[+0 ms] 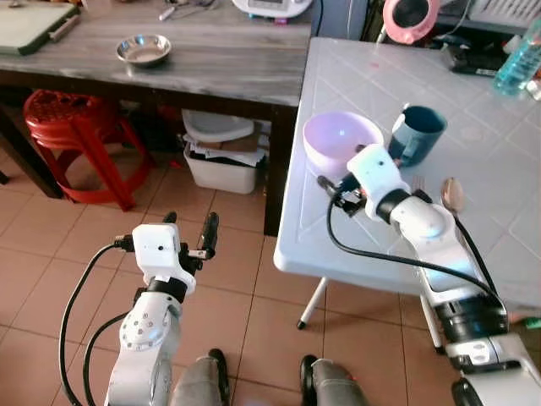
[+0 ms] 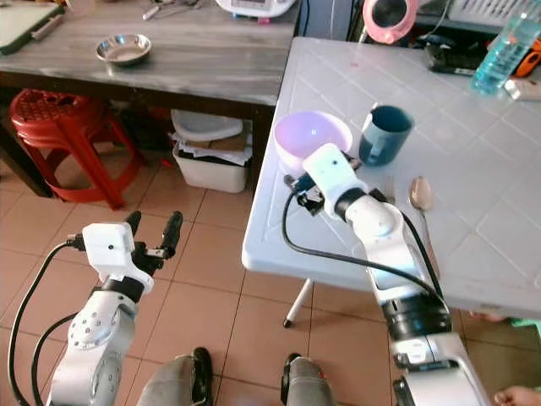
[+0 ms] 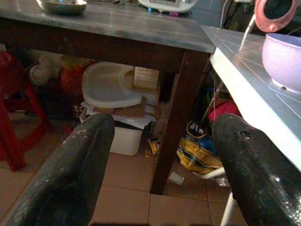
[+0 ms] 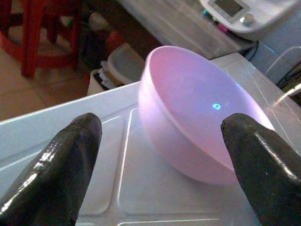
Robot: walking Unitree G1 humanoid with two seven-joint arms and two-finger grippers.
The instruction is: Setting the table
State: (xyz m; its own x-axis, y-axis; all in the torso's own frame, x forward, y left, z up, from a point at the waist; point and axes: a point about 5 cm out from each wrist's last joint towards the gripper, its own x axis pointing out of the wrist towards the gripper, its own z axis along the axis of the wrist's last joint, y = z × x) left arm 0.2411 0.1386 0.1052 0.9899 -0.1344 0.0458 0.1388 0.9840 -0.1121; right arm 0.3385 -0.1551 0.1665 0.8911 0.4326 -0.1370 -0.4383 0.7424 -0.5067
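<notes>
A lilac bowl (image 1: 342, 139) stands on the white plastic table (image 1: 338, 245) near its left edge. A dark teal mug (image 1: 416, 134) sits just right of it, and a spoon (image 1: 452, 196) lies nearer to me on the right. My right gripper (image 4: 162, 125) is open and low over the tabletop, just short of the bowl (image 4: 202, 122), holding nothing. Its white wrist (image 1: 376, 173) partly hides the fingers in the eye views. My left gripper (image 1: 189, 227) is open and empty, held over the tiled floor to the left of the table.
A wooden table at the back left carries a steel bowl (image 1: 143, 49). Under it stand a red stool (image 1: 72, 118) and a white bin (image 1: 221, 156). A blue bottle (image 1: 517, 59) and a pink round object (image 1: 410, 15) are at the white table's far end.
</notes>
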